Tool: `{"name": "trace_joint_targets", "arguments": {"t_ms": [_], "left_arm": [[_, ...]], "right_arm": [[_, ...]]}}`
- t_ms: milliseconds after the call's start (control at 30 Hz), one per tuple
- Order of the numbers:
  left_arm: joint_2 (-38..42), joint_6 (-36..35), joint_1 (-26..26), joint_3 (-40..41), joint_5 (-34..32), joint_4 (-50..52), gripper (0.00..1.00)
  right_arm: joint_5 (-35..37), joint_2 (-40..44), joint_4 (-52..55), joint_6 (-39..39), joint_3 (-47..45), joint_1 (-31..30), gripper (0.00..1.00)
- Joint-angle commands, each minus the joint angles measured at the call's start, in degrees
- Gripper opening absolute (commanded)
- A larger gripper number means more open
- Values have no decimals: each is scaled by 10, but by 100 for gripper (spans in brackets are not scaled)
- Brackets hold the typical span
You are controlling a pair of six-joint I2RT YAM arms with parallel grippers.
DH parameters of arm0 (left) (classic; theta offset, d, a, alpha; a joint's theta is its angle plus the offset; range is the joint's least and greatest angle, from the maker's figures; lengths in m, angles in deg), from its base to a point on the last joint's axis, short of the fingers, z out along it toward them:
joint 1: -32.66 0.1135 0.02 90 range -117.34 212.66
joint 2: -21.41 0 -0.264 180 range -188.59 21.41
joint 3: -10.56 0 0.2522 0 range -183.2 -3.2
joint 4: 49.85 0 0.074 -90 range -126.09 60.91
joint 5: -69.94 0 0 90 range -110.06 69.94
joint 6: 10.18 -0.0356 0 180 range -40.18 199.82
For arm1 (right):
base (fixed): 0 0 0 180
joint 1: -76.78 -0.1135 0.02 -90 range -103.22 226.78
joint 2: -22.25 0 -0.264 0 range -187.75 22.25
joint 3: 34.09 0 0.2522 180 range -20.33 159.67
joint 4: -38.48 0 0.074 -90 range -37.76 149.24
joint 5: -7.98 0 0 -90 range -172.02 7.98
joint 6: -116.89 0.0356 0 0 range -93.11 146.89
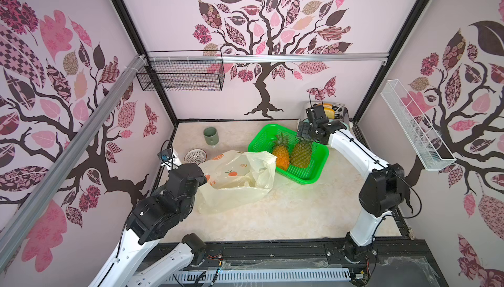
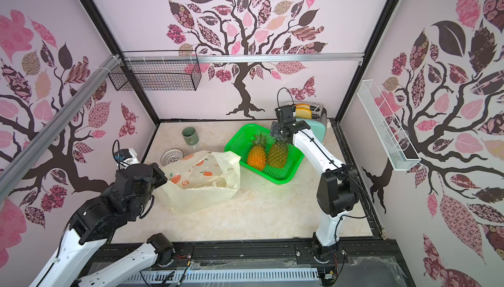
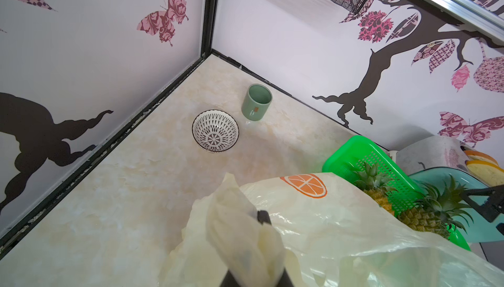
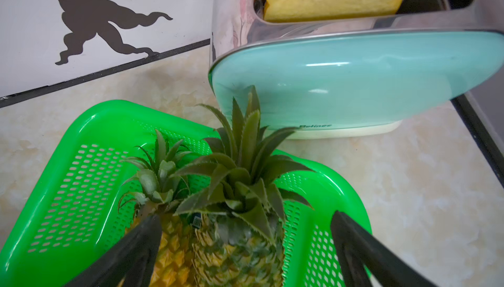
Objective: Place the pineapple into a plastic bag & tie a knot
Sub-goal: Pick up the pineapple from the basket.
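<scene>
Right gripper [image 4: 245, 220], jaws apart, straddles the crown of the greenish scaly pineapple [image 4: 240, 255], long axis toward it; left gripper [image 3: 256, 218] clamps the translucent pale-yellow film bag [image 3: 341, 217].

A pineapple [image 1: 281, 157] and a second pineapple [image 1: 301, 155] are stood side by side in the basket [image 1: 307, 180], which is placed before the toaster [image 1: 343, 114] at the back right. The plastic bag [image 1: 237, 190] is laid just left of the basket; the bowl [image 1: 195, 156] and the mug [image 1: 210, 136] are found behind it.
</scene>
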Motion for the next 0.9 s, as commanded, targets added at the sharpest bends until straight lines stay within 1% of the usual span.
{"name": "trace_joint_targets", "arguments": {"t_ms": [0, 100, 233, 333, 433, 500, 733, 867], "left_arm": [[0, 3, 3, 6, 0, -9, 0], [1, 3, 3, 6, 0, -7, 0], [4, 3, 4, 9, -2, -6, 0], [4, 3, 4, 13, -1, -7, 0], [3, 4, 4, 11, 1, -7, 0], [4, 4, 5, 11, 1, -7, 0], [6, 4, 4, 9, 0, -3, 0], [5, 0, 5, 15, 0, -5, 0]], "right_arm": [[9, -35, 5, 2, 35, 9, 99], [3, -70, 17, -2, 63, 15, 99], [-1, -95, 19, -1, 77, 20, 99], [-7, -104, 9, 3, 77, 22, 97], [-12, -115, 6, 11, 79, 25, 93], [-15, -122, 6, 17, 82, 27, 88], [-18, -125, -2, 23, 77, 31, 65], [-23, -108, -22, 27, 53, 35, 45]]}}
